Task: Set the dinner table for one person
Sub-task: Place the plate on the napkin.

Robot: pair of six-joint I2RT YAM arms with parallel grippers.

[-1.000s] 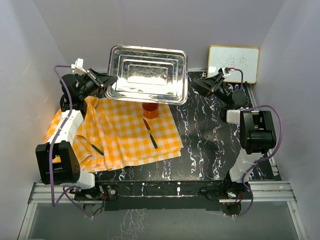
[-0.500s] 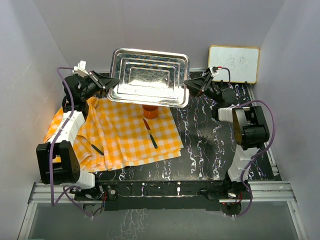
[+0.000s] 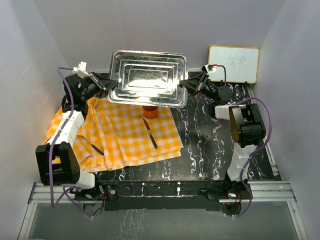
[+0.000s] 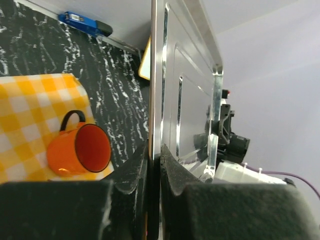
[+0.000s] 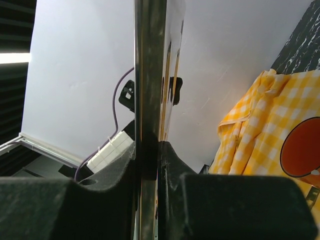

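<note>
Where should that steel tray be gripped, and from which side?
Pinch the thin rim at the middle of each short end, one end effector coming in from either side. The steel tray is wide and shallow, so one-sided grips would likely lever it; the left end effector and right end effector are clamped just there.

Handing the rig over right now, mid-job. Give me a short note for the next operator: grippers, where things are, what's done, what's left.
Left gripper: shut on the left rim of the steel tray.
Right gripper: shut on the tray's right rim.
The tray is held off the dinner table, above the far edge of the checked cloth.
Done: cloth laid, rumpled on its left side; orange mug, knife and a small dark utensil are on it.
Left: probably set the tray down with both arms moving together, then arrange the place setting.
</note>
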